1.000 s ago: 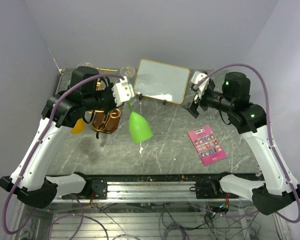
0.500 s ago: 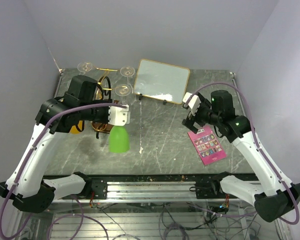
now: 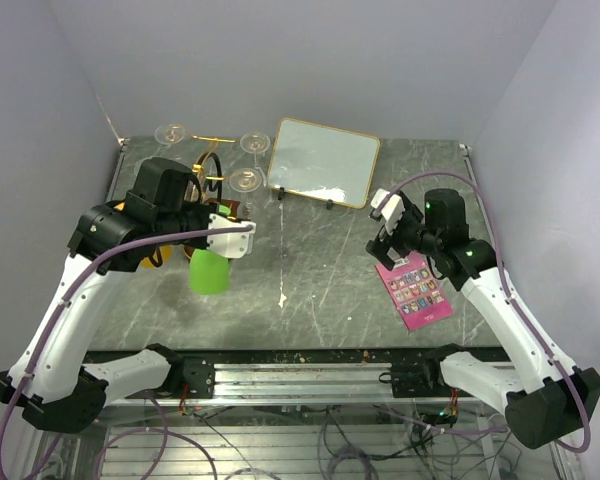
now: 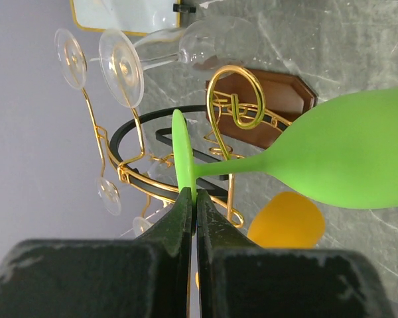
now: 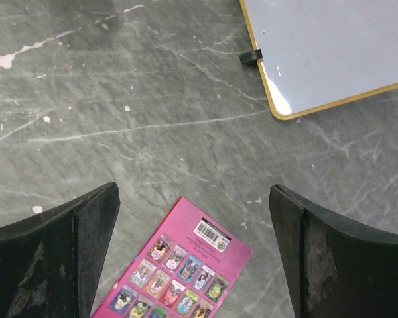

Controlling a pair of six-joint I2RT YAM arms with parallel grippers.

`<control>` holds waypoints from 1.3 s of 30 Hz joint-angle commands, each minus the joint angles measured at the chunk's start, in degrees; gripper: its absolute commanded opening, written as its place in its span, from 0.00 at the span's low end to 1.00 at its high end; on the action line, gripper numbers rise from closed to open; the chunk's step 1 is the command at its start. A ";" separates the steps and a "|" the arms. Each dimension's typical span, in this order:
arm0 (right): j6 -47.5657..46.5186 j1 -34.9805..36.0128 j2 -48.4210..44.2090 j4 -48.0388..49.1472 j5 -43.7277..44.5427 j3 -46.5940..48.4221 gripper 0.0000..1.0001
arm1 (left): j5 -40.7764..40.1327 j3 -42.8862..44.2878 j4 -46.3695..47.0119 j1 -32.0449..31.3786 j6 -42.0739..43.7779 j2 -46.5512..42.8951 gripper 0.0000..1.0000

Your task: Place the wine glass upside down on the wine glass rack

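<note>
While it takes up most of the top view, the grey marbled table point(image 3: 320, 290) carries everything else. At its 12 o'clock, a gold-framed white board point(image 3: 325, 162) stands propped. At 10 o'clock sits the wine glass rack point(image 4: 235, 93), gold scrolled wire with a dark hoop on a brown wooden base. Clear wine glasses point(image 3: 245, 180) hang from the rack's arms. At the rack's 6 o'clock, the bright green plastic wine glass point(image 4: 345, 156) hangs above the table. It lies roughly on its side in the wrist view, with its bowl toward the table's near edge. The left gripper point(image 4: 194, 199) is clamped tight on the rim of the glass's flat foot. Whether that foot touches the rack cannot be told. An orange glass bowl point(image 4: 285, 222) shows behind it, beside the base. At 4 o'clock lies a pink printed booklet point(image 3: 412, 289). The right gripper point(image 5: 192, 195) hovers well above the table near its far end, jaws spread wide and holding nothing.
</note>
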 commanded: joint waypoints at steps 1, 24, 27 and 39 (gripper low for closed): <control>2.54 -2.99 0.74 3.11 -7.43 -0.98 0.95 | -5.25 -2.79 6.24 0.39 -0.08 0.34 0.07; 3.34 -5.53 0.55 3.69 -10.58 -3.52 0.95 | -2.70 -8.70 14.13 -0.39 0.44 1.31 0.07; 3.16 -5.48 0.69 3.47 -10.60 -3.42 0.95 | -2.22 -8.90 14.19 -0.41 0.96 1.47 0.07; 2.77 -5.48 1.20 3.24 -10.69 -3.59 0.95 | 1.84 -8.45 13.40 -0.63 2.16 2.03 0.07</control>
